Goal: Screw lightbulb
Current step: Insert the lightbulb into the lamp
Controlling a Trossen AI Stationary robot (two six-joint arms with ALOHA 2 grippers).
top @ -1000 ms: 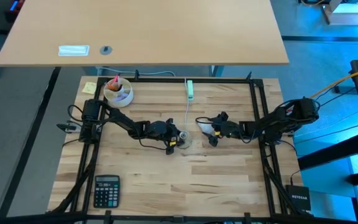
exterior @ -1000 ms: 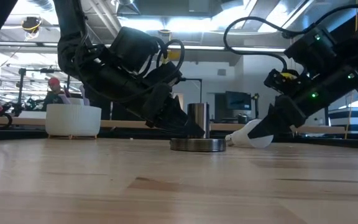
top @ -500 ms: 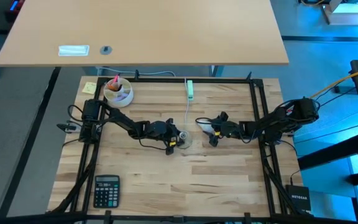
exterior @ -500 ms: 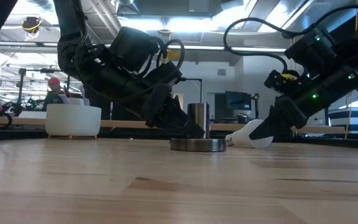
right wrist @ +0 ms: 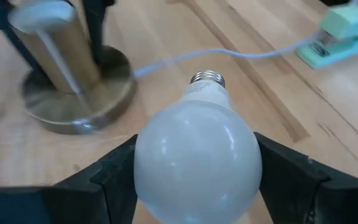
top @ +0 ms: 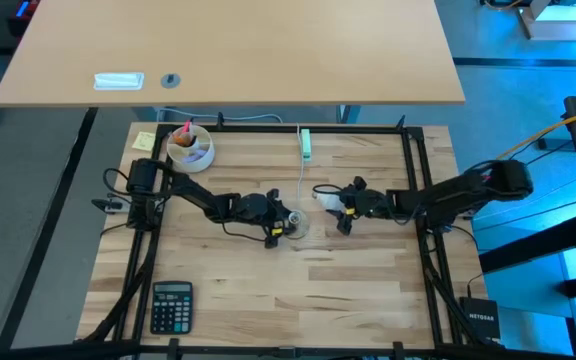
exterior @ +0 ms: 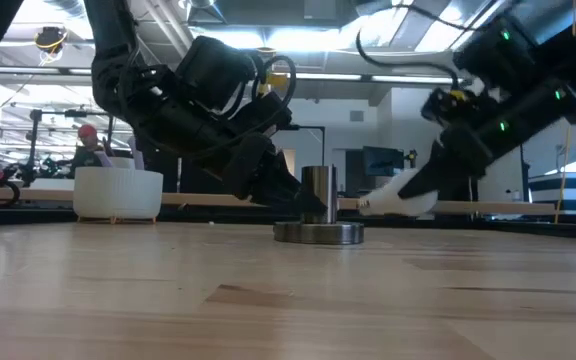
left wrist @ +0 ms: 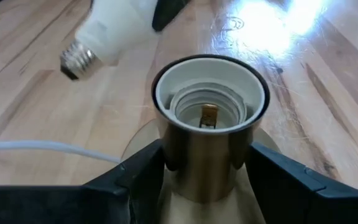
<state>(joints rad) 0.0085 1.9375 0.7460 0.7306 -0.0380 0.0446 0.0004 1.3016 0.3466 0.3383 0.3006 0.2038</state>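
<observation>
at table centre: a brass-coloured cylindrical lamp socket (left wrist: 207, 130) upright on its round metal base disc (exterior: 318, 232), thin white cord (right wrist: 241, 53) trailing toward the far edge. left gripper (left wrist: 204, 180) clamped partway closed around the socket barrel, one dark finger (left wrist: 135, 177) on each side. just right of the socket, the small white frosted lightbulb (right wrist: 196, 158) lifted clear of the butcher-block wooden table (top: 358, 290), held by its rounded head between the fingers of the right gripper (right wrist: 197, 168), silver screw base (left wrist: 78, 60) pointing left toward the socket but not touching it. farther off: a white bowl (top: 190, 148) at far left, a black calculator (top: 171, 305) at near left, a mint-green stapler (top: 306, 143) at the far edge.
</observation>
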